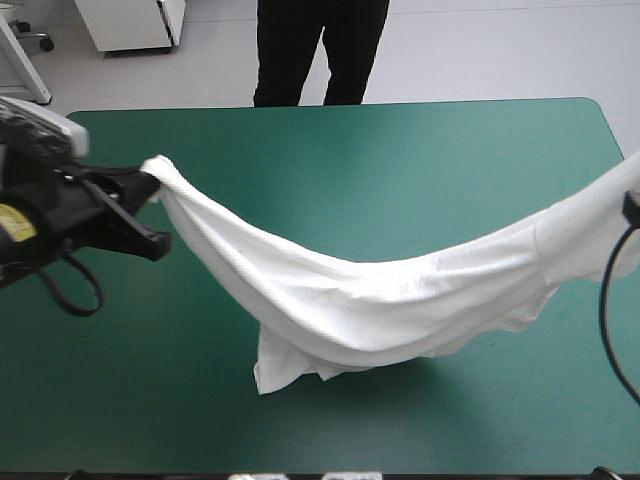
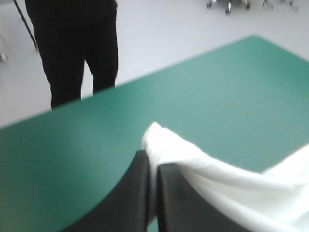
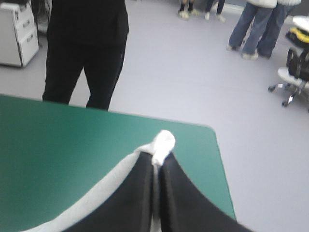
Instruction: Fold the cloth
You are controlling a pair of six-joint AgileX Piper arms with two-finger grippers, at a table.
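Observation:
The white T-shirt (image 1: 390, 295) hangs stretched between both arms above the teal-green table (image 1: 350, 160), sagging in the middle until its lowest folds touch the cover near the front. My left gripper (image 1: 150, 185) is raised at the left side, shut on one end of the T-shirt (image 2: 193, 166), which bunches out past the black fingers (image 2: 137, 193). My right gripper (image 3: 155, 162) is lifted at the right edge, shut on the other end, with a small white tuft of the T-shirt (image 3: 163, 142) poking out beyond the fingertips. In the high view the right gripper itself is out of sight past the right edge.
The table's far right corner (image 3: 210, 130) lies just ahead of the right gripper. The table's far edge (image 2: 120, 87) runs ahead of the left gripper.

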